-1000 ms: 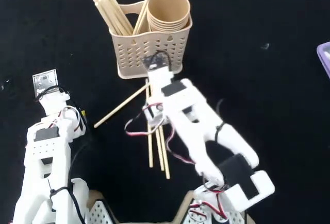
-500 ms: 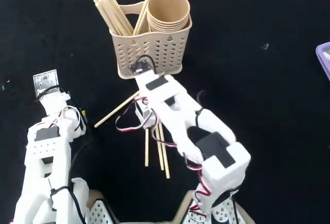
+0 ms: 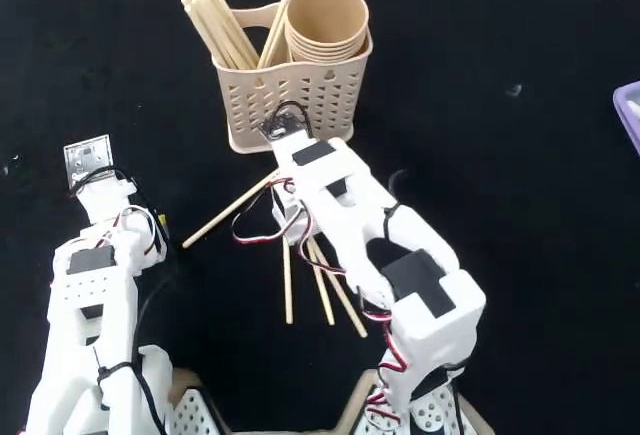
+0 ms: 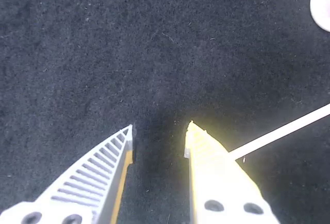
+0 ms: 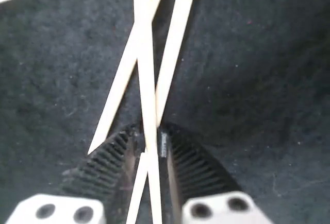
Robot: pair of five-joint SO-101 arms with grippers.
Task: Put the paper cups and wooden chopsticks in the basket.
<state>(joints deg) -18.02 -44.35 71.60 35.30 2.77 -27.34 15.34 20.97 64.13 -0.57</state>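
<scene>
A beige basket (image 3: 290, 100) at the table's back holds stacked paper cups (image 3: 325, 20) and a bunch of wooden chopsticks (image 3: 215, 20). Several loose chopsticks (image 3: 315, 285) lie fanned on the black cloth under my right arm (image 3: 350, 215). One more chopstick (image 3: 225, 213) lies slanted to their left. My right gripper (image 5: 149, 141) is shut on crossed chopsticks (image 5: 144, 74) close to the cloth. Over bare cloth, my left gripper (image 4: 159, 131) is open with nothing between its fingers, and a chopstick (image 4: 283, 131) lies just beside one finger. The left arm (image 3: 95, 265) is at the front left.
A purple object (image 3: 630, 110) pokes in at the right edge. The black cloth (image 3: 520, 205) covers the table, with room on the right side and between the left arm and the basket.
My right arm lowered slightly toward the cloth. The chopsticks under it fanned out, one end swinging to the front right. The left arm stayed put.
</scene>
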